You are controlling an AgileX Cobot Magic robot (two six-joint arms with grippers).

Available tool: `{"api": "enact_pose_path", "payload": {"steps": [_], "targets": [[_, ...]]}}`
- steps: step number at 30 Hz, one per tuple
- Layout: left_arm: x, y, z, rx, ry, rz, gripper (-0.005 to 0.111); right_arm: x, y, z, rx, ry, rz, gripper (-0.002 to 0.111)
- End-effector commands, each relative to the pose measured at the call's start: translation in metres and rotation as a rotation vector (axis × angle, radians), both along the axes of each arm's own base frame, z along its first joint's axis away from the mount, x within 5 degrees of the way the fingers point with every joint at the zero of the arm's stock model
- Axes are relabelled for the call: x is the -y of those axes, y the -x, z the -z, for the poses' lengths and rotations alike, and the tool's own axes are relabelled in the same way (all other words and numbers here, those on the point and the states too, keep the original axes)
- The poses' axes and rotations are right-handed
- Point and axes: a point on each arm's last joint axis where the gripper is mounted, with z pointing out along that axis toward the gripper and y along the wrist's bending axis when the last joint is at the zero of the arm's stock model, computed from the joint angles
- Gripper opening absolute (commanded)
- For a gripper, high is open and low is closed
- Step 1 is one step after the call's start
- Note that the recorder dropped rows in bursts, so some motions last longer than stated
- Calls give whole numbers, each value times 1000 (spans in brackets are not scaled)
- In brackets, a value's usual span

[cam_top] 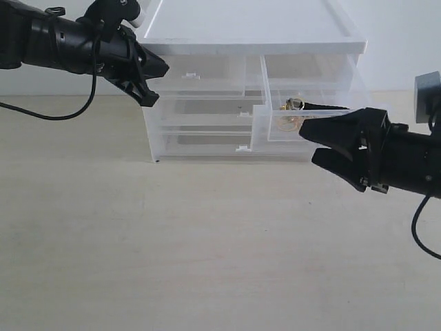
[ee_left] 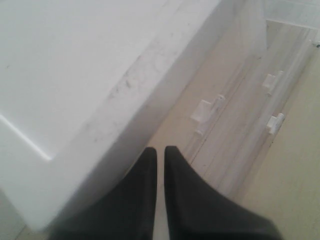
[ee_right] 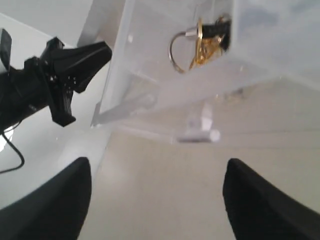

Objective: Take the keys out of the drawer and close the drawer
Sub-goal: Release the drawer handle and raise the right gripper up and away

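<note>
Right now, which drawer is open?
The small upper-right drawer, pulled out with the keys inside. Its left twin and the two wide drawers below sit pushed in.

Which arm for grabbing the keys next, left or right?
Right. The right gripper, open, sits just in front of the pulled-out drawer holding the keys; the left gripper is shut, at the opposite top corner of the white unit.

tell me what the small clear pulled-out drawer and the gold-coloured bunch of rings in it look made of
The small clear drawer looks like glossy transparent plastic: its contents show through the walls. The gold-coloured bunch of keys and rings looks like shiny metal, judging by its bright glints.
</note>
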Motion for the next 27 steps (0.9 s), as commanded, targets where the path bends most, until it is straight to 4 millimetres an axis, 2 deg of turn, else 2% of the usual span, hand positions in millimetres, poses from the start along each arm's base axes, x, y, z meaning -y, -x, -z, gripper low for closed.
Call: {"api": "enact_pose_path", "payload": {"steps": [1,6,10,13,16,19,21,24,25,27], "targets": [[-5,-5,-10,37,15,-84,4,-8,11,-2,6,9,-127,64],[-5,-5,-10,37,15,-84,4,-30,23,-5,30,38,-258,47],[-5,-5,-10,37,15,-84,4,-48,34,-9,53,51,-354,47],[-5,-5,-10,37,15,-84,4,-54,39,-20,136,59,-377,47],[-5,-5,-10,37,15,-84,4,-54,39,-44,271,81,-386,47],[-5,-5,-10,37,15,-84,4,-55,39,-83,410,95,-403,47],[-5,-5,-10,37,15,-84,4,-55,39,-116,472,112,-426,47],[-5,-5,-10,37,15,-84,4,-45,21,-146,467,398,-264,47],[-5,-5,-10,37,15,-84,4,-42,16,-154,433,443,-213,47],[-5,-5,-10,37,12,-83,4,-39,8,-174,469,446,-141,47]]}}
